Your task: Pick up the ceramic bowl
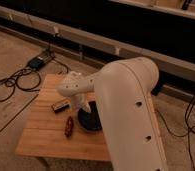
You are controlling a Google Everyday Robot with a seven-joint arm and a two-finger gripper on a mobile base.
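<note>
Colour findings:

- Ceramic bowl [92, 121]: glossy blue-black, plain, with no pattern seen.
- Counter [43, 136]: light honey-toned wood with faint plank lines running lengthwise.
- Arm [126, 105]: uniform off-white shell with a few small dark dots along its flank.
- Pincer [84, 108], at the bowl's left rim: pale like the arm, shading to grey lower down.
- Small oblong item [68, 126] beside the bowl: dark reddish-brown.
- Flat bar [60, 105] further back: black with a lighter edge.
- Floor [11, 50]: dull beige, lightly mottled.
- Cables [11, 84]: black.
- Box [38, 62] on the floor: dark teal-grey.
- Back wall [116, 25]: near black, crossed by a pale cream rail [91, 42].
</note>
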